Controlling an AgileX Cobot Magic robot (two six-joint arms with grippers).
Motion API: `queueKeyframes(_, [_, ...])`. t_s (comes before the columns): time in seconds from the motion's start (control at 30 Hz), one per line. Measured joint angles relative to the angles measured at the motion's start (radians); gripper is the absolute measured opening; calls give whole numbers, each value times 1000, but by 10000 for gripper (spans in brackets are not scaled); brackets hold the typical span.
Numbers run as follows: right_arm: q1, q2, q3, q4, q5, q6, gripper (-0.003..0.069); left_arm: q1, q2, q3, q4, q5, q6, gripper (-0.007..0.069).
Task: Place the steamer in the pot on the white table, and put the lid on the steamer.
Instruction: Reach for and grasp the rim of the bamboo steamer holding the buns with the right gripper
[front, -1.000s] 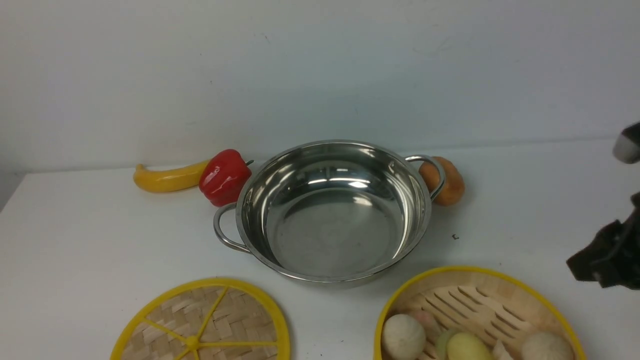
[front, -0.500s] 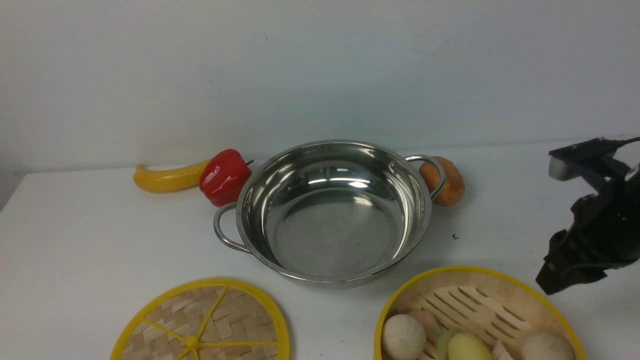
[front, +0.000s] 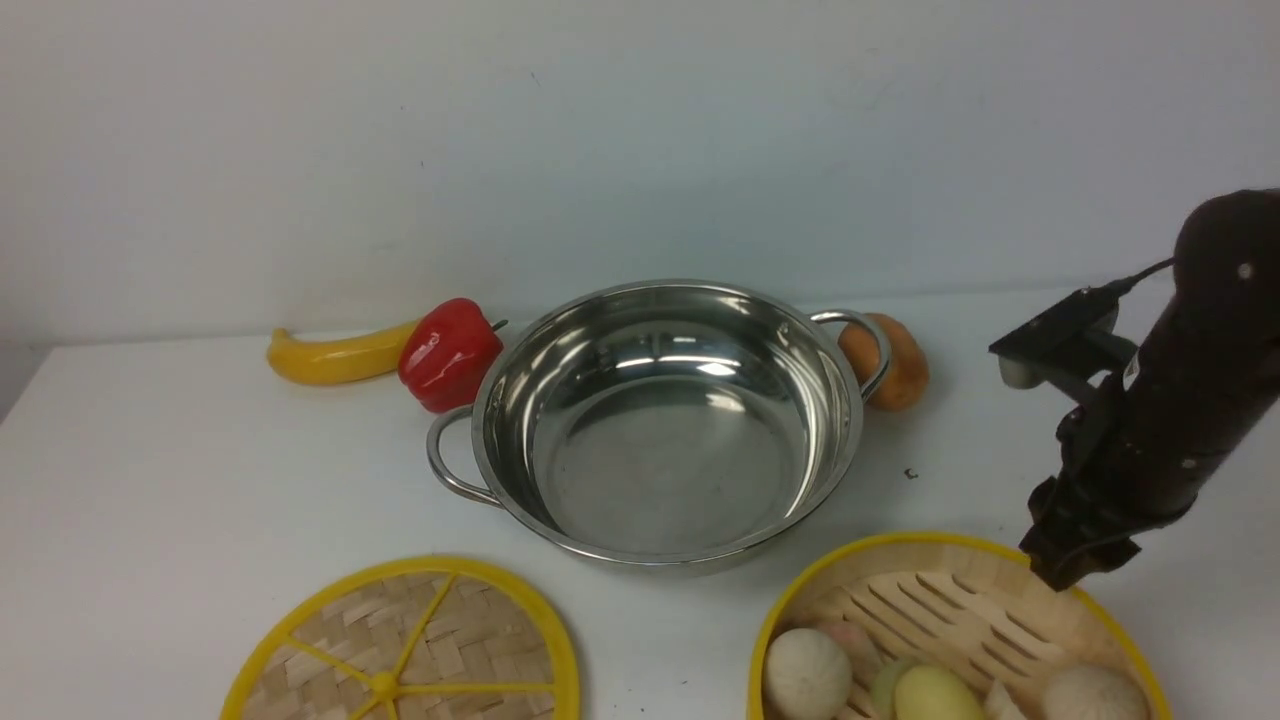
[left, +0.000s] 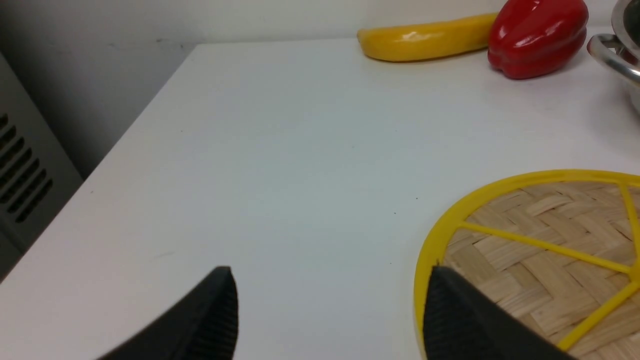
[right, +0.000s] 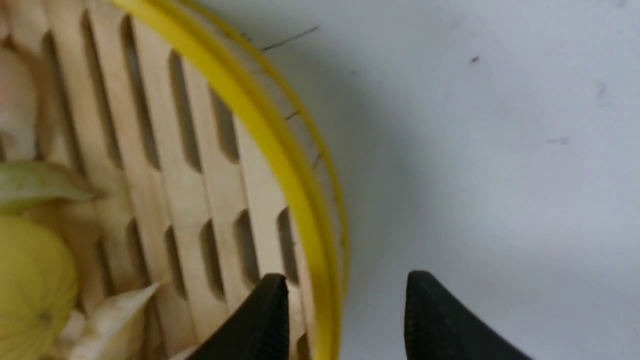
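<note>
The steamer (front: 930, 610), a bamboo basket with yellow rims and toy buns inside, sits at the front right of the white table (front: 150, 480). My right gripper (front: 1062, 572) hangs over its far right rim. In the right wrist view this gripper (right: 347, 280) is open, one finger over the slatted floor (right: 190, 150) and one outside the rim. The empty steel pot (front: 665, 420) stands mid-table. The woven lid (front: 420, 650) lies flat at the front left. My left gripper (left: 330, 272) is open, with one finger over the edge of the lid (left: 540, 235).
A yellow banana-shaped toy (front: 335, 360) and a red pepper (front: 450, 352) lie behind the pot's left handle. An orange-brown toy (front: 905, 362) sits behind its right handle. The table's left edge (left: 125, 140) drops off beside my left gripper.
My right arm has come in from the right edge, moving left and down to the steamer's far right rim. Pot, lid and steamer have not moved.
</note>
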Motion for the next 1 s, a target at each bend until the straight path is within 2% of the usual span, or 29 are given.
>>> queueKeyframes(1.0, [0,129,-4,44,-19,-30,302,0,0,0,0,0,0,461])
